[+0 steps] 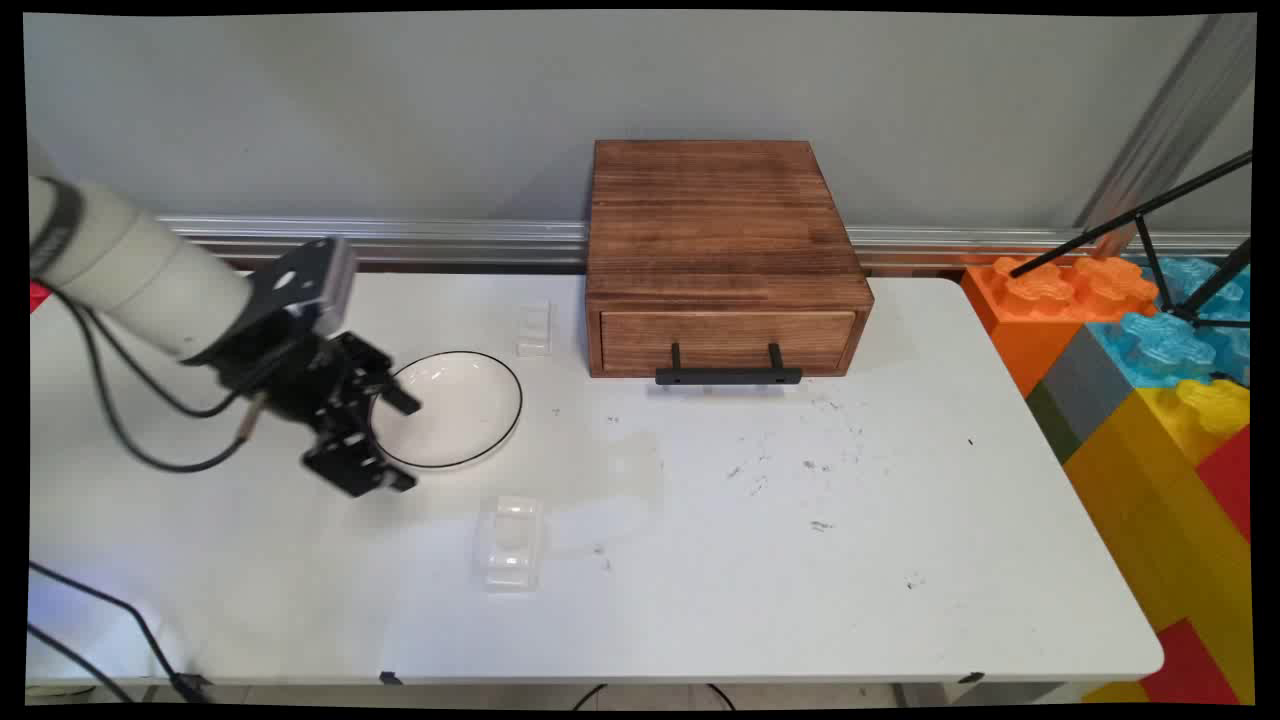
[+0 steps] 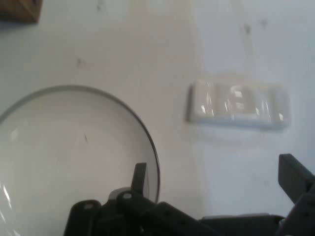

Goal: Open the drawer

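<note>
The black two-finger gripper (image 1: 398, 440) hung well above the left rim of a white plate with a thin dark edge (image 1: 490, 385), its fingers spread wide and holding nothing. In the hand view, one finger (image 2: 139, 178) stood over the plate (image 2: 59, 147) just inside its rim, while the other (image 2: 294, 174) stood over bare table outside it, so the rim ran between them.

A clear plastic tray (image 1: 511, 543) lay on the white table (image 1: 800, 560) near the gripper, on its near side and a little to the right; in the hand view it sat ahead of the outer finger (image 2: 238, 104). A second, smaller clear plastic piece (image 1: 534, 330) rested beyond the plate. Farther right stood a wooden drawer box (image 1: 715, 230), its drawer closed, with a black handle (image 1: 728, 375).
</note>
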`<action>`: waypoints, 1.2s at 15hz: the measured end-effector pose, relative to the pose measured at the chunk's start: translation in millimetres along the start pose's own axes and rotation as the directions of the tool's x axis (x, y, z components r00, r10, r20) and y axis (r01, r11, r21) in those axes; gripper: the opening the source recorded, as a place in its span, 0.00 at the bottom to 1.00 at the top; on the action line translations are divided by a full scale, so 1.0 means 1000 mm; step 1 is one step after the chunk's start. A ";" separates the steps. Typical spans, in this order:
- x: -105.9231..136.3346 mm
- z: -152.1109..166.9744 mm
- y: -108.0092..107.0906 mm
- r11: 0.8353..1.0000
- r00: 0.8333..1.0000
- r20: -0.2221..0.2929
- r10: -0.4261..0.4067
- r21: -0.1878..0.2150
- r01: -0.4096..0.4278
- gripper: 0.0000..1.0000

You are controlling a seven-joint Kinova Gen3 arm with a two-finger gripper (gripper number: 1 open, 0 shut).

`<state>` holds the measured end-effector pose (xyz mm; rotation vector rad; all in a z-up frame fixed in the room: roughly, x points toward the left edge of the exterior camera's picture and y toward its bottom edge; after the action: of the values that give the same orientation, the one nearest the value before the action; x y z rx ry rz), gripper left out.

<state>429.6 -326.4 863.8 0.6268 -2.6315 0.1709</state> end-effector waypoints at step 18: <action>0.185 0.095 -0.018 0.993 0.998 -0.068 0.003 0.114 0.005 1.00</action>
<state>252.5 -436.7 858.7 0.6481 -2.5696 0.3388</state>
